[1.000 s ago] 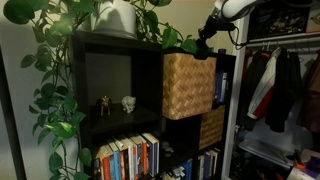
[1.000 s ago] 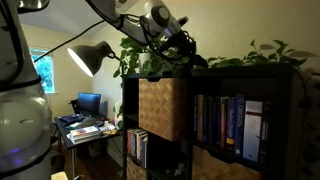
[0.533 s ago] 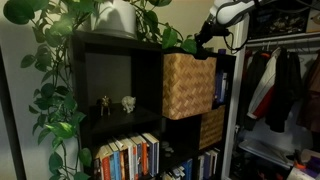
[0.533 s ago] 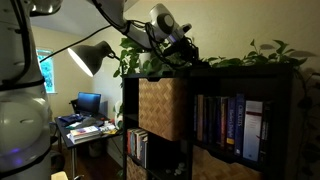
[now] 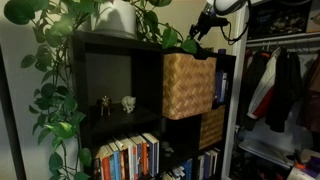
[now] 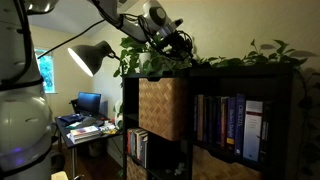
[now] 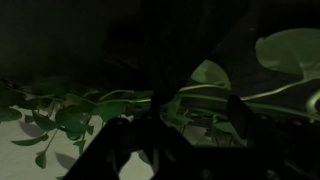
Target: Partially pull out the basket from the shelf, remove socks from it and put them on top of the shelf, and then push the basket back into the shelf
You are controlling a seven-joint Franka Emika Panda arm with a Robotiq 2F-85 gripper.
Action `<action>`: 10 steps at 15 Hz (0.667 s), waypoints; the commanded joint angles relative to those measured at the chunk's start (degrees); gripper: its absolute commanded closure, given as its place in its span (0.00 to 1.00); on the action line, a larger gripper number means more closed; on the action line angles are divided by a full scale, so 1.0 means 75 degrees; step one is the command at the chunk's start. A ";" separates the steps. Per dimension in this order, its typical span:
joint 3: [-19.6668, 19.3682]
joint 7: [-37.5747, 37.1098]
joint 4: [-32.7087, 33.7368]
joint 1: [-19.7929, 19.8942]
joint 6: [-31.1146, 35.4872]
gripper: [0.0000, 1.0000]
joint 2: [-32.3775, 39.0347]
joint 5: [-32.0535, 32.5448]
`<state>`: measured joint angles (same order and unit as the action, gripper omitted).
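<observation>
The light tan woven basket (image 5: 188, 85) (image 6: 163, 108) sits in an upper compartment of the black-brown shelf (image 5: 120, 45) (image 6: 250, 75), its front sticking out a little. My gripper (image 5: 197, 30) (image 6: 183, 45) hangs just above the shelf top, among the plant leaves. A small dark lump that looks like the socks (image 5: 189, 46) (image 6: 196, 62) lies on the shelf top right under it. In the dim wrist view the gripper (image 7: 195, 115) shows two dark fingers standing apart, open, with only leaves between them.
A trailing plant (image 5: 60, 60) in a white pot (image 5: 118, 18) spreads over the shelf top. A darker woven basket (image 5: 212, 128), books (image 5: 125, 158) (image 6: 225, 125) and small figurines (image 5: 127, 102) fill other compartments. A closet with hanging clothes (image 5: 280, 85) stands beside the shelf, and a desk lamp (image 6: 90, 58) on the other side.
The gripper has opened and lifted a little off the shelf top, leaving the dark lump lying there. The basket has not moved.
</observation>
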<state>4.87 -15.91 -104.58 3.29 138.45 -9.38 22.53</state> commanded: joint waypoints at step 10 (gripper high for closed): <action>0.0322 0.1292 0.0082 -0.0809 -0.3468 0.00 -0.0945 -0.0602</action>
<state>7.51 -8.66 -101.75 -1.65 116.05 -13.55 20.82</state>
